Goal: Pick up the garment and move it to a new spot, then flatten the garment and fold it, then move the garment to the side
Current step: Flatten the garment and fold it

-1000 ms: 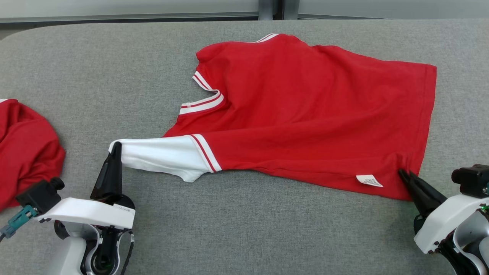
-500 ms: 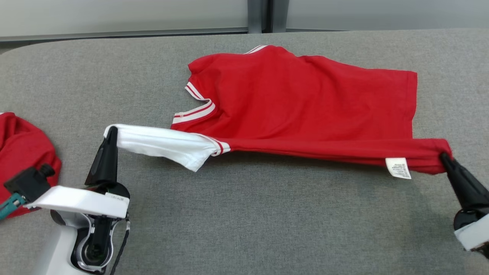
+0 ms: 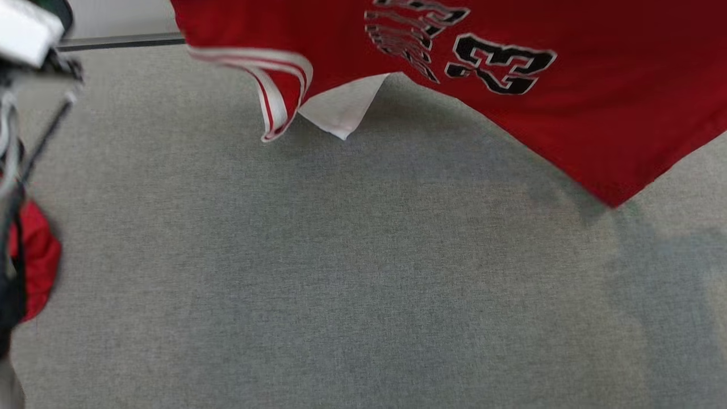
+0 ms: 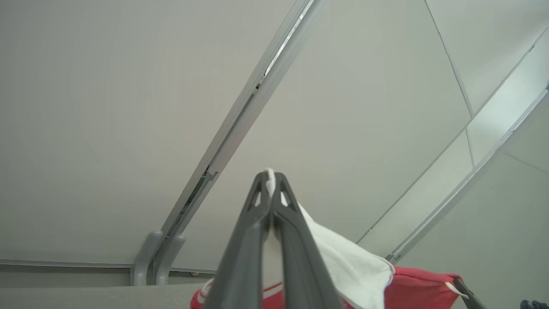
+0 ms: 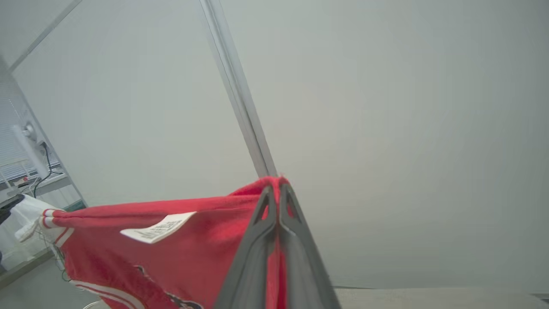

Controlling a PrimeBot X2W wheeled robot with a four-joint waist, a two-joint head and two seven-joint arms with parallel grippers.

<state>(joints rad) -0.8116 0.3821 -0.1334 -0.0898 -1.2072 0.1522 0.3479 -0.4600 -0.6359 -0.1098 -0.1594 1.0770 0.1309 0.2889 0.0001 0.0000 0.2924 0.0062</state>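
Soft, light garment [image 3: 568, 113] hangs limp above surface [image 3: 341, 255]; left gripper [image 4: 270, 180] pinches white sleeve [image 4: 347, 262], right gripper [image 5: 278, 189] pinches red hem corner [image 5: 251, 193].

Jersey [image 3: 568, 113] hanging over the tabletop [image 3: 341, 284]
The jersey spans the far side above the tabletop, its lowest corner toward the right. The left hand [image 4: 270, 177] pinches the sleeve tip on the left and the right hand [image 5: 278, 183] pinches the hem corner on the right. Another garment [image 3: 34, 267] lies at the tabletop's left edge.
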